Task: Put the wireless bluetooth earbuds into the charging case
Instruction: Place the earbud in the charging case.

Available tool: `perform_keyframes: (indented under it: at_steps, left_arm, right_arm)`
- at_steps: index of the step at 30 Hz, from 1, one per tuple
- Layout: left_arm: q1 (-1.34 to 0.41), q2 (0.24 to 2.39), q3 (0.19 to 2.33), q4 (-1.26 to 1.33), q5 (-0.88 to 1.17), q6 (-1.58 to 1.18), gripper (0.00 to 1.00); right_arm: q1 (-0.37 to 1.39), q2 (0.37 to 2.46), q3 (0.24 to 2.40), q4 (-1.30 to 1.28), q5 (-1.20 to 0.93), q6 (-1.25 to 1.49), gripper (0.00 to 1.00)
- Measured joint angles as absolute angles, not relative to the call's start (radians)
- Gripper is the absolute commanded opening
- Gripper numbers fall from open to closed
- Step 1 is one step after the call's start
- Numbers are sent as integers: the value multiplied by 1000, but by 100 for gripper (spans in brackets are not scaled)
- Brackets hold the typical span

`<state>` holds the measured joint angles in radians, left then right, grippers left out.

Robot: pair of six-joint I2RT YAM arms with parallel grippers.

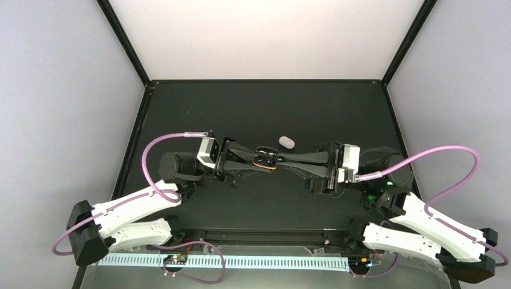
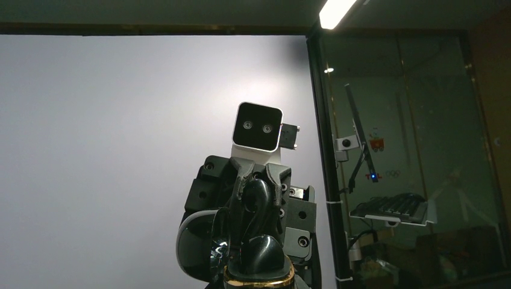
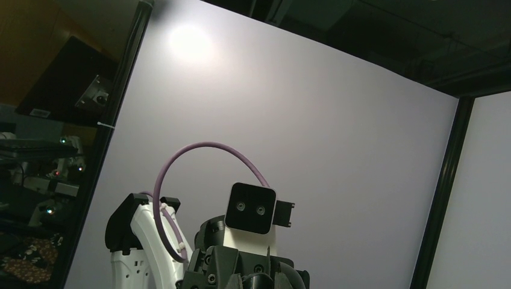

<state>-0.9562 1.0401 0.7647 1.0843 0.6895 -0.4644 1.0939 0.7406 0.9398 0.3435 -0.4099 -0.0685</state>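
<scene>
Now L end effector (image 1: pixel 260 158) clamped on open black case (image 1: pixel 266 161), R end effector (image 1: pixel 279 158) closed; white object (image 1: pixel 287 141) on black table (image 1: pixel 241 108), pale walls (image 1: pixel 271 36)

Mid-bench: left arm (image 1: pixel 181 162) and right arm (image 1: pixel 373 165) meet tip to tip, barring the way across.
Behind them: white object (image 1: pixel 287 142) just past the meeting point; the bench (image 1: pixel 265 102) is open beyond.
Sides: walls (image 1: pixel 60 120) close in.

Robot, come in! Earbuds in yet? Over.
Left hand shut on gold-ringed black piece, right hand shut against it. White object lies apart beyond. Earbuds unseen.
</scene>
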Motion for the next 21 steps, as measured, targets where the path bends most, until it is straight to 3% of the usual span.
perform_keyframes:
  at_steps: [21]
  left_arm:
    - [-957, 1040, 765, 1071, 677, -464, 2]
  right_arm:
    - [1094, 743, 940, 310, -408, -57, 1]
